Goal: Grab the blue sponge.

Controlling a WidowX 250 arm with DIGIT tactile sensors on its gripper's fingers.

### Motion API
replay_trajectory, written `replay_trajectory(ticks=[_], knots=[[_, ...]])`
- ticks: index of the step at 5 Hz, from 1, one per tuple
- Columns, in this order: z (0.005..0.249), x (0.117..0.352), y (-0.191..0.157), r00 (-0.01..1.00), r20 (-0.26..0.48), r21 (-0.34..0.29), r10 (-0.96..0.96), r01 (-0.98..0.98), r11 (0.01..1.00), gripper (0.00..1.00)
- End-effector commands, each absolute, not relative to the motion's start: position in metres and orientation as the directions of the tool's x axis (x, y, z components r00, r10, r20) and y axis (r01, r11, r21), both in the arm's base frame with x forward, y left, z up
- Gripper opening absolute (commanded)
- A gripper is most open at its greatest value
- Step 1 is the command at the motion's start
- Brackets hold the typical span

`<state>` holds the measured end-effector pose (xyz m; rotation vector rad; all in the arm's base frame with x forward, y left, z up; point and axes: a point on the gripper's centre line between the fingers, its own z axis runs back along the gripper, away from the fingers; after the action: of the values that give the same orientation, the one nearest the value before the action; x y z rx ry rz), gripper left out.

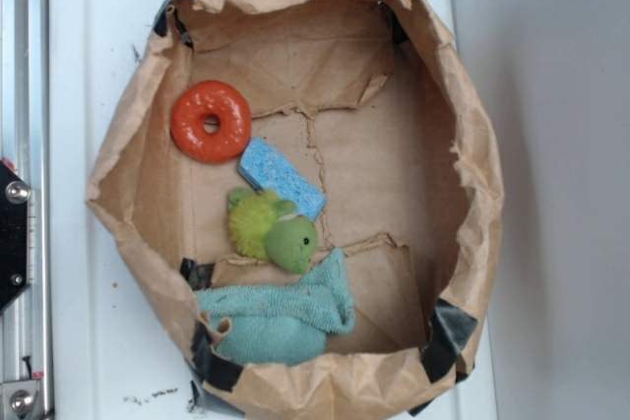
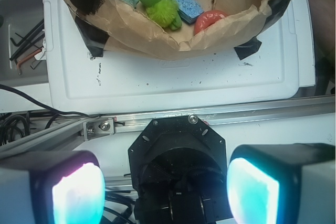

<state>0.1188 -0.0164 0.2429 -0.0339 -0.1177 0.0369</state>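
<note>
small sky-blue porous sponge block inside crumpled brown paper bin, touching glossy orange ring and fuzzy green plush toy, gripper spread wide, well outside, no readable writing

The blue sponge looks soft and full of tiny holes, not shiny. Touching it, the orange ring is smooth and shiny. The green plush toy is fuzzy. The teal cloth is rough, loopy towel stuff. They all lie in a crinkly brown paper bag stuck with black tape. It sits on a smooth white plastic tray, far ahead of the claw. Between them runs a shiny metal rail. The claw's pads look smooth and glowy.
</note>
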Motion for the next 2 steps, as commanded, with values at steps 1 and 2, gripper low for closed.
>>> replay_trajectory(ticks=[1,2], knots=[[0.243,0.119,-0.016,0.992,0.117,-0.036,0.039,-0.035,0.999,1.00],[0.223,0.156,-0.010,0.995,0.095,0.026,0.043,-0.046,0.999,1.00]])
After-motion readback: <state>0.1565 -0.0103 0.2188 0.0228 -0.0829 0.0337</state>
